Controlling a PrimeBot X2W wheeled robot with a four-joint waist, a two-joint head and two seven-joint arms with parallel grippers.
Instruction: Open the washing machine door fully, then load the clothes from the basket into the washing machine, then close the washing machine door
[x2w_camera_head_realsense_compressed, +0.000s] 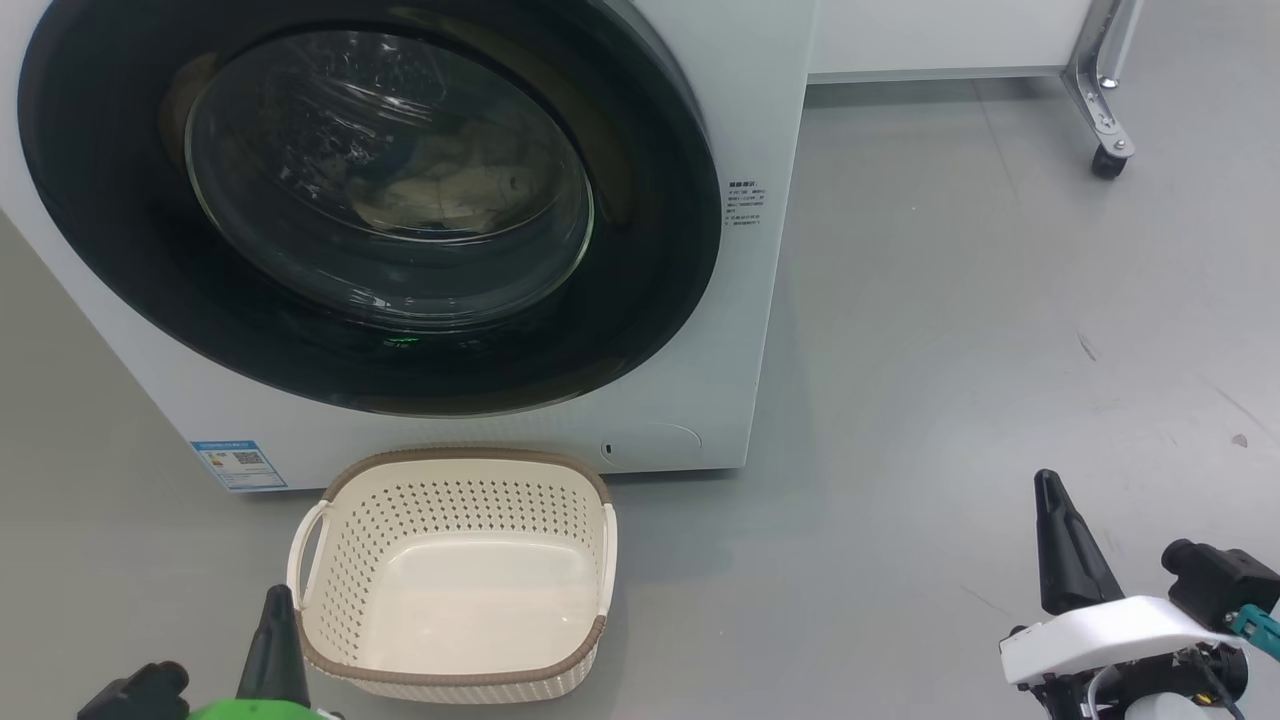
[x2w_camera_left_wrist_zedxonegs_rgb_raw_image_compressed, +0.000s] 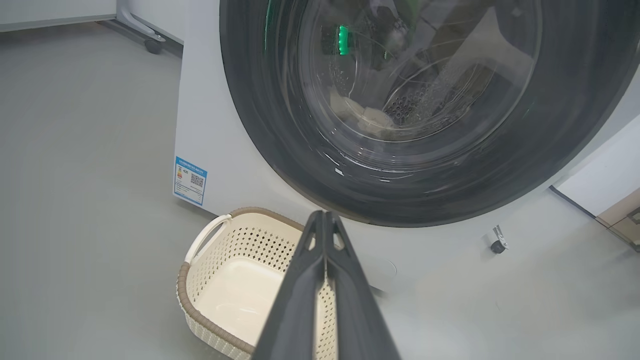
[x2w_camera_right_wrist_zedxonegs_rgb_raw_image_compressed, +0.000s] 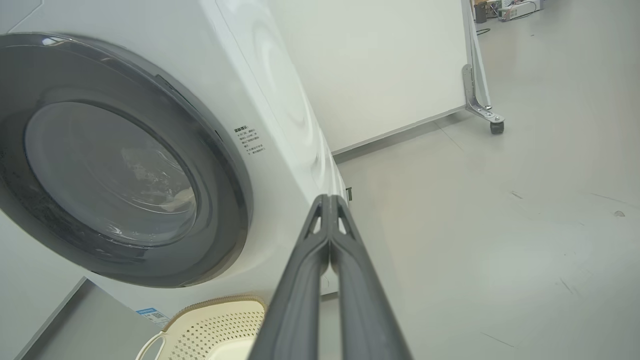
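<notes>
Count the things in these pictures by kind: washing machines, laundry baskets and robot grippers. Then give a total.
washing machine: 1
basket: 1
grippers: 2, the left gripper and the right gripper
Total: 4

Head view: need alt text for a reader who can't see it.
The washing machine door is shut, with pale clothes dimly visible behind its glass. An empty cream basket sits on the grey floor just in front. The left pincer and right pincer, both shut, point up from the bottom corners.
</notes>
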